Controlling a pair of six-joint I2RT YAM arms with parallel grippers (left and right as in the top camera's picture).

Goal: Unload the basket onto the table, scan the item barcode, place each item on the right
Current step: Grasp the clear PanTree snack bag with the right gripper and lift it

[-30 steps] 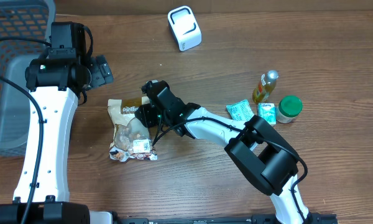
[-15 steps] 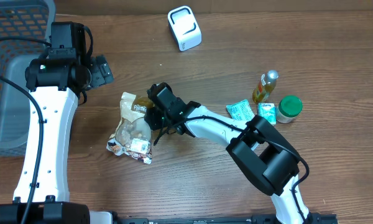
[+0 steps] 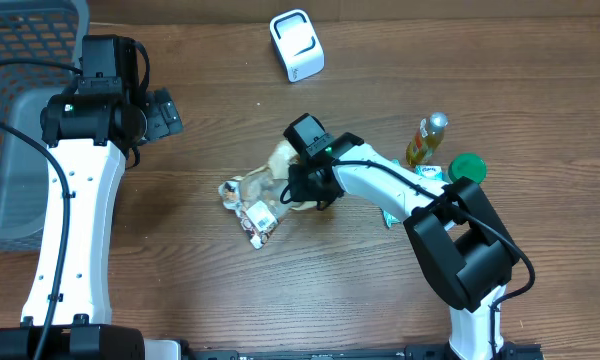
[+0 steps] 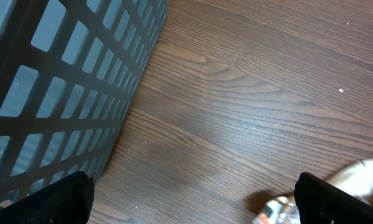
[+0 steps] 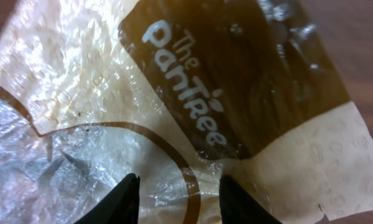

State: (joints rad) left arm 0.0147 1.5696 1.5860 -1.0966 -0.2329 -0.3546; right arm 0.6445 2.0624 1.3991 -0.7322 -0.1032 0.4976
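status: pickup not yet done, scan not yet done.

the bag (image 3: pixel 242 190) is in the right gripper (image 3: pixel 300 192), on the robot's side of the scanner (image 3: pixel 297 45) and well apart from it, a little to its left. the right wrist view shows the two fingers (image 5: pixel 125 200) narrowed onto the tan printed film (image 5: pixel 174 93), so the jaws are judged to be closed partway on the bag's upper edge. the rest of the bag trails leftward, on the table (image 3: pixel 380 290). a white label (image 3: pixel 261 213), judged to be the barcode, sits at the bag's free end, facing up and away from the scanner.

remaining: lift the bag, carry it to the scanner and turn the label toward its window. which way that window faces cannot be told.

pose: the right arm is stretched from its base toward the scanner's near side, wrist pitched down over the bag. the left arm stands folded, far left of the scanner, beside the basket (image 4: pixel 62 93). the left gripper (image 4: pixel 205 205) is spread wide and holds nothing.
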